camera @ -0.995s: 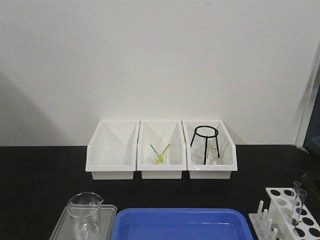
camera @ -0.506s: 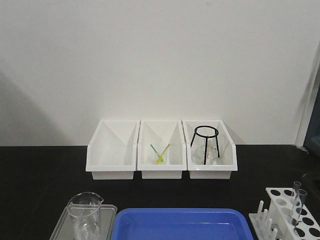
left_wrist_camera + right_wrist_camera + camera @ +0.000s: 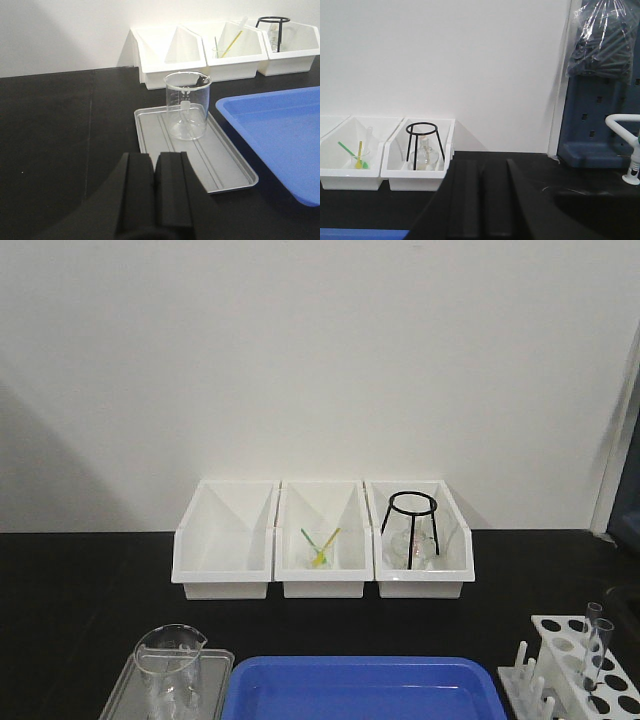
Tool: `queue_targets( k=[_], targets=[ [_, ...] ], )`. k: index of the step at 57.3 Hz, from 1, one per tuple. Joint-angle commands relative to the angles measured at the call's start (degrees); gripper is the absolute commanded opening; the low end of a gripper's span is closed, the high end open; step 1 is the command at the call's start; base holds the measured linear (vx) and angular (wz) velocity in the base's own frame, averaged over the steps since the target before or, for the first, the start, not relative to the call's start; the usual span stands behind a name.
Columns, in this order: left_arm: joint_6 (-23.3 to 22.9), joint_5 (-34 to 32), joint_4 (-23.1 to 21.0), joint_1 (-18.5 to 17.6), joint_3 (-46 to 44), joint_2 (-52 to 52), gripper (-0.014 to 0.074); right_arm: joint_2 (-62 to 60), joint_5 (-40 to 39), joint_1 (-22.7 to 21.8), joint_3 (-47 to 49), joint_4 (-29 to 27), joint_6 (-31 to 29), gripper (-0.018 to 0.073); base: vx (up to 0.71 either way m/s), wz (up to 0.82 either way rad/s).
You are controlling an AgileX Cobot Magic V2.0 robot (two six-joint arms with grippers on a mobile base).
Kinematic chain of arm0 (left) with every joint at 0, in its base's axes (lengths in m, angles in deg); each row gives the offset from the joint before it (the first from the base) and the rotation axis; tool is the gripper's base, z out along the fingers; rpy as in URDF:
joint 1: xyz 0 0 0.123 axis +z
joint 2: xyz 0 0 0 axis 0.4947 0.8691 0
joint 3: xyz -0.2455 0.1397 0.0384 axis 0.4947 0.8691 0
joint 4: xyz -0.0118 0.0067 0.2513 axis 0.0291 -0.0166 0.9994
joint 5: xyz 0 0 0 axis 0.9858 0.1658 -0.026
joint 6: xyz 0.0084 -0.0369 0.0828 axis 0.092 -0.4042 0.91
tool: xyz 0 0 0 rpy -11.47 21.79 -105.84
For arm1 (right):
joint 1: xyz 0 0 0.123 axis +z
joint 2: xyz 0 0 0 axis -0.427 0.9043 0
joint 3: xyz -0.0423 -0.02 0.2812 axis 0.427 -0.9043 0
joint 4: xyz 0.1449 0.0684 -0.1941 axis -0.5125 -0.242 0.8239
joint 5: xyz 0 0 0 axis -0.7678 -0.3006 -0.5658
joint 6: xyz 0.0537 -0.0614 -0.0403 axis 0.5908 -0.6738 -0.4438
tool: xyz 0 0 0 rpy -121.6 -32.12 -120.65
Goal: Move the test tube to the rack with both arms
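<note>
Black bench; slender clear test tube (image 3: 597, 645) upright in white rack (image 3: 572, 650).

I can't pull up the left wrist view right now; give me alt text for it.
The left gripper, fingers shut with nothing between them, points at a clear beaker standing on a grey tray on the black table. A blue tray lies right, white bins behind.
</note>
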Motion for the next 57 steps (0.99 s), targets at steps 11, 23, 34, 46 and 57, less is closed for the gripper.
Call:
queue_targets(
  k=[11, 23, 34, 46, 57],
  targets=[
    [0.00, -5.11, -0.53, 0.05, -1.19, -0.13, -0.0004, -0.03, -4.19, -0.11, 1.77, 0.42, 0.14, -0.0011, 0.00, 0.00],
    [0.00, -5.11, -0.53, 0.05, -1.19, -0.13, -0.0004, -6.44, -2.00, 1.83, -3.61, -6.67, -6.88, -0.0011, 0.00, 0.00],
    [0.00, -5.11, -0.53, 0.05, -1.19, -0.13, -0.0004, -18.91, -2.30, 1.72, -18.77, -19.94, -18.83, -0.0011, 0.00, 0.00],
    [0.34, -5.02, -0.53, 0.05, -1.19, -0.21, -0.0004, -29.86, 1.73, 1.92, -26.63, -17.94, -18.28, -0.0011, 0.00, 0.00],
    [0.34, -5.08, -0.53, 0.05, -1.19, -0.28, -0.0004, -30.18, 2.03, 1.86, -26.84, -17.40, -18.28, -0.0011, 0.00, 0.00]
  ],
)
